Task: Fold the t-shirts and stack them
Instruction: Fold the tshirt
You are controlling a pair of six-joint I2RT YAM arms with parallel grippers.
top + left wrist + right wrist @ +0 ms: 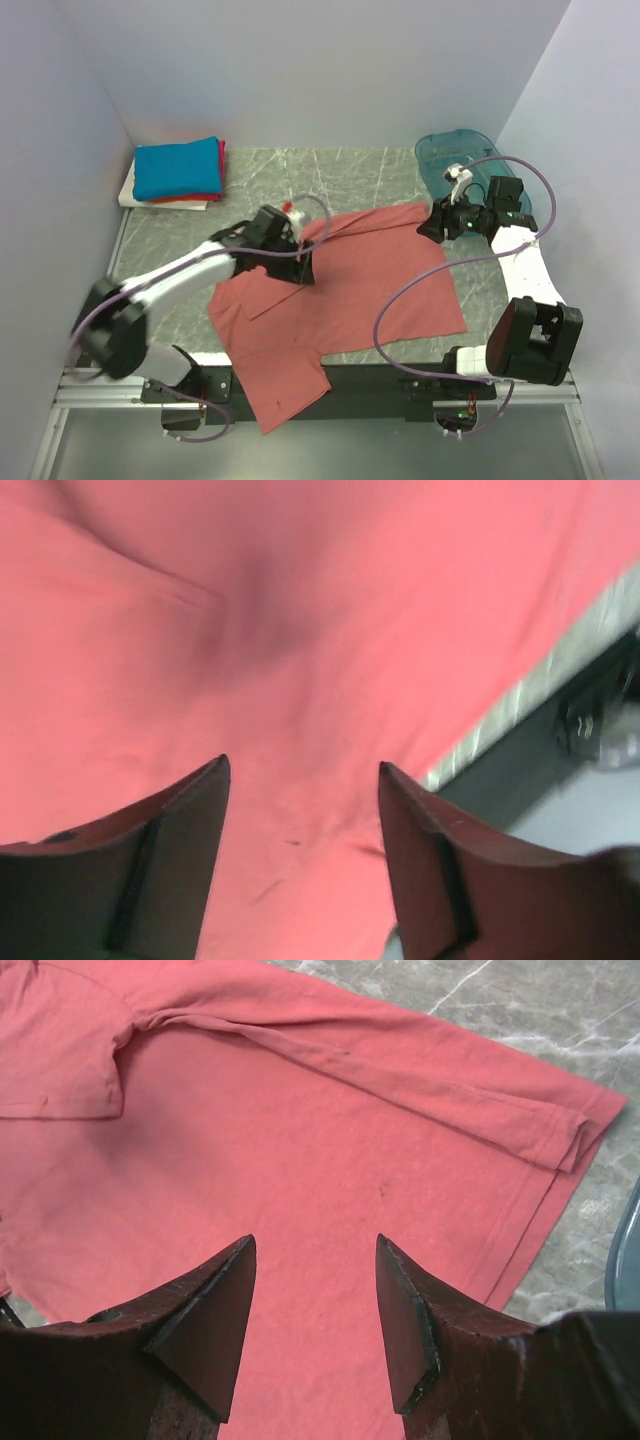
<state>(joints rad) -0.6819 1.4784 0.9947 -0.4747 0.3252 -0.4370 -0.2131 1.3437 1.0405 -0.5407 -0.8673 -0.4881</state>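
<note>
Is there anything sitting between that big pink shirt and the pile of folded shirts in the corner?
Nothing visible. Only bare table lies between the pink shirt and the folded pile at the far left. The teal bin sits off at the far right, out of the way.

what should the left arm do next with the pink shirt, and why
Probably lower the left gripper the last bit and close on the salmon-pink shirt to start a fold. Its jaws stand open just above the cloth and hold nothing. The shirt lies spread out but partly folded, with one end drooping off the near edge of the table.
</note>
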